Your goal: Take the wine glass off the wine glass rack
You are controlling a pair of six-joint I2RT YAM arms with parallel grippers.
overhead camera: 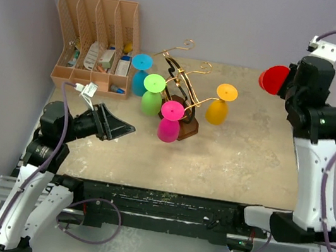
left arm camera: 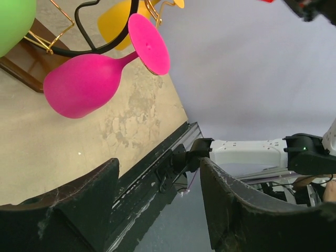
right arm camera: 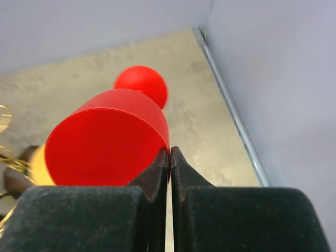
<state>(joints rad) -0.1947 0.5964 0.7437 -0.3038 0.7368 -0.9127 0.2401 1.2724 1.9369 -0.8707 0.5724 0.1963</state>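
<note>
The gold wire wine glass rack (overhead camera: 185, 81) stands on its dark wooden base (overhead camera: 188, 128) mid-table. Blue (overhead camera: 140, 74), green (overhead camera: 152, 95), pink (overhead camera: 170, 123) and orange (overhead camera: 218, 105) wine glasses hang upside down from its arms. My right gripper (overhead camera: 285, 82) is raised at the far right, away from the rack, shut on the rim of a red wine glass (overhead camera: 272, 78); the wrist view shows the fingers (right arm camera: 169, 153) pinching the red bowl's rim (right arm camera: 105, 137). My left gripper (overhead camera: 118, 128) is open and empty, left of the pink glass (left arm camera: 84, 84).
A tan slotted desk organiser (overhead camera: 98, 41) holding small items stands at the back left. The rack base (left arm camera: 23, 63) and green glass (left arm camera: 13, 21) show in the left wrist view. The table's black front rail (overhead camera: 162, 202) runs along the near edge.
</note>
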